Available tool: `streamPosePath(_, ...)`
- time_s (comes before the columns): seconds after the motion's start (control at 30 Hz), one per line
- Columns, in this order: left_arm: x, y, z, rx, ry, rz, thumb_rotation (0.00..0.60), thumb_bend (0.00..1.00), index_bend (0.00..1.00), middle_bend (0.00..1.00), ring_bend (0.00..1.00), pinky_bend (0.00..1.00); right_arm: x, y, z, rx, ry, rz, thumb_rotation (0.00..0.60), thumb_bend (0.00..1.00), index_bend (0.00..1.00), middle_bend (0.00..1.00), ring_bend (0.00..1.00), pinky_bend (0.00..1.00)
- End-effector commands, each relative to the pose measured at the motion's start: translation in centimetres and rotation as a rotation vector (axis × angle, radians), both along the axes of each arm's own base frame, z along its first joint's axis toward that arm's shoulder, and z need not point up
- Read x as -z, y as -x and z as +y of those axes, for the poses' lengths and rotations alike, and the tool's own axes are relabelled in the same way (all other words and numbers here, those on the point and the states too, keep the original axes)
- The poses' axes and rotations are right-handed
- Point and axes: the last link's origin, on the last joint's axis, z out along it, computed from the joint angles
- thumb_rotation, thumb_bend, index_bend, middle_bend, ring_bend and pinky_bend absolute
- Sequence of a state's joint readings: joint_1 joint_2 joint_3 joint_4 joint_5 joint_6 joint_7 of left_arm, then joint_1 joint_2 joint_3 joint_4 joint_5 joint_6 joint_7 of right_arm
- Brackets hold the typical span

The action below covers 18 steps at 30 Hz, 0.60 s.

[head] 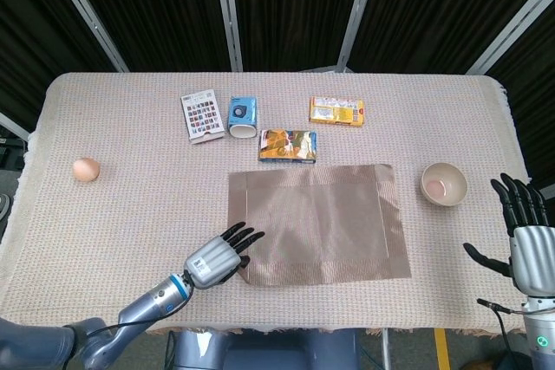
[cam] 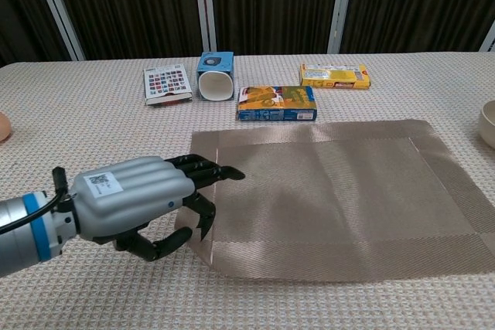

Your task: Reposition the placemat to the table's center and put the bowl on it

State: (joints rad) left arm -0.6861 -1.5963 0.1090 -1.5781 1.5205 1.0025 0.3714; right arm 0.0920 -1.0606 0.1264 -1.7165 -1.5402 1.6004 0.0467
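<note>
The brown woven placemat (head: 316,223) lies flat near the table's front middle, also filling the chest view (cam: 340,195). My left hand (head: 217,256) pinches its front-left edge, fingers on top and thumb curled under the edge (cam: 147,202). The beige bowl (head: 444,185) stands on the tablecloth right of the mat, apart from it, and shows at the right edge of the chest view (cam: 487,124). My right hand (head: 525,244) hovers off the table's right front corner with fingers spread and holds nothing.
Behind the mat lie a colourful flat box (head: 288,146), a yellow box (head: 337,111), a tipped blue-and-white cup (head: 243,117) and a patterned card box (head: 201,115). An egg (head: 85,169) sits far left.
</note>
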Motion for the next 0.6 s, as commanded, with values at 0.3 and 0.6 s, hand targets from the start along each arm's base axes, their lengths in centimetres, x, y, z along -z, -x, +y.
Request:
streamPosePath(0.3,-2.3,3.2,-2.7,-0.099,0.003,0.089,0.6,0.55,0.7,0.0,0.0,0.0,-0.2,-0.5,0.4,-0.019,0.003,-0.006,0.6,0.0,0.0,0.0,0.0,0.0)
streamPosePath(0.6,-3.5,5.0,-3.4,-0.13,-0.022,0.118,0.6,0.56,0.69,0.0,0.0,0.0,-0.4,-0.7,0.6,-0.027,0.008,-0.013,0.6,0.0,0.0,0.0,0.0,0.0)
